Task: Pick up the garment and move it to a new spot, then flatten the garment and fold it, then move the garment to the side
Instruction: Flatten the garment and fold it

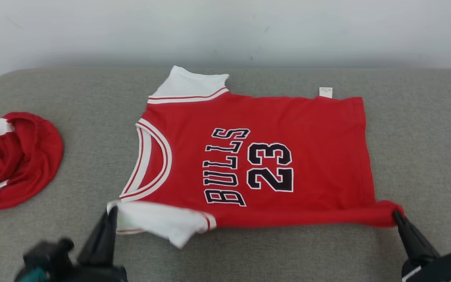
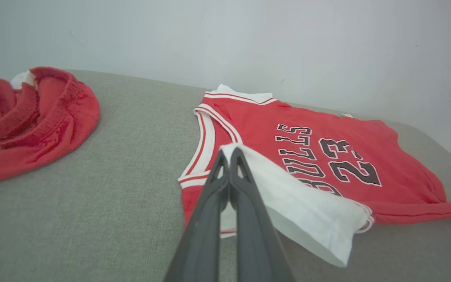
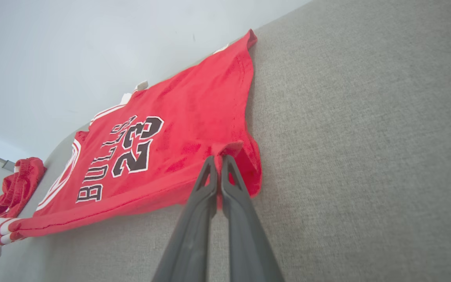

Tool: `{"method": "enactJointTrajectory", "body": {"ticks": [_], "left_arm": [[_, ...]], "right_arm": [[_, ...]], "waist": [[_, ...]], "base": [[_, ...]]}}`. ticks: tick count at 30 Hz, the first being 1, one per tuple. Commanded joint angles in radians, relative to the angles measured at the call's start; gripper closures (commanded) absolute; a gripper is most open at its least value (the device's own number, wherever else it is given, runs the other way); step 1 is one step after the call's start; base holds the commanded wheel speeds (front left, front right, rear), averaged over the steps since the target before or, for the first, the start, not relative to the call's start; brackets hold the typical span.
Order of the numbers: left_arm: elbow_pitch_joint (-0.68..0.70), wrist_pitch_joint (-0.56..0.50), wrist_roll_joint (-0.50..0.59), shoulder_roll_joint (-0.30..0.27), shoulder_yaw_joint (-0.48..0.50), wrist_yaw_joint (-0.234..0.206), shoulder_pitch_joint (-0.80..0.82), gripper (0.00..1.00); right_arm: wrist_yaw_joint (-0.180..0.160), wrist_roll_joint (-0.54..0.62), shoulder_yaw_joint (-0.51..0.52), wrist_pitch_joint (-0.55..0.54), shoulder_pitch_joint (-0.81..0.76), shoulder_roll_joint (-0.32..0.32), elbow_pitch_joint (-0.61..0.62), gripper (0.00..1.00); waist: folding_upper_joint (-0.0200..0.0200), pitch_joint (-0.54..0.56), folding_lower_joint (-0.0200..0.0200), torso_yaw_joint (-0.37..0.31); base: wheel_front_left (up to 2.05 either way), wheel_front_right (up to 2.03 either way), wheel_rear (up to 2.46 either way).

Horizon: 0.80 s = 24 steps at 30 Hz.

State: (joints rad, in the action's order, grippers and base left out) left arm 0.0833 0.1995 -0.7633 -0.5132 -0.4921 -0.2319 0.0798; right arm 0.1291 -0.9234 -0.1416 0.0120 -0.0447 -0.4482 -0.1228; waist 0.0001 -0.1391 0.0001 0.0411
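Observation:
The garment (image 1: 288, 129) is a red jersey with white sleeves, "BULLS 23" in black, spread flat on the grey cushion (image 1: 73, 98), neck to the left. My left gripper (image 1: 112, 213) is shut on the near white sleeve (image 2: 307, 203), lifting its edge; the left wrist view shows the fingers (image 2: 245, 184) pinching the cloth. My right gripper (image 1: 397, 214) is shut on the near bottom corner of the garment (image 3: 229, 149), which is pulled into a small point.
A crumpled red cloth with white trim (image 1: 14, 156) lies at the cushion's left end. A pale wall (image 1: 225, 31) stands right behind the cushion. Bare cushion stretches to the right of the jersey (image 1: 425, 137) and along the front edge.

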Motion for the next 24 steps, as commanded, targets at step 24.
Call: {"method": "enactJointTrajectory", "body": {"ticks": [24], "left_arm": [[-0.591, -0.135, -0.007, 0.075, -0.043, 0.258, 0.591, 1.00]], "right_arm": [[0.003, 0.132, -0.043, -0.117, 0.498, 0.126, -0.318, 1.00]], "waist": [[-0.0001, -0.122, -0.0001, -0.099]], "base": [[0.00, 0.00, 0.00]]}}
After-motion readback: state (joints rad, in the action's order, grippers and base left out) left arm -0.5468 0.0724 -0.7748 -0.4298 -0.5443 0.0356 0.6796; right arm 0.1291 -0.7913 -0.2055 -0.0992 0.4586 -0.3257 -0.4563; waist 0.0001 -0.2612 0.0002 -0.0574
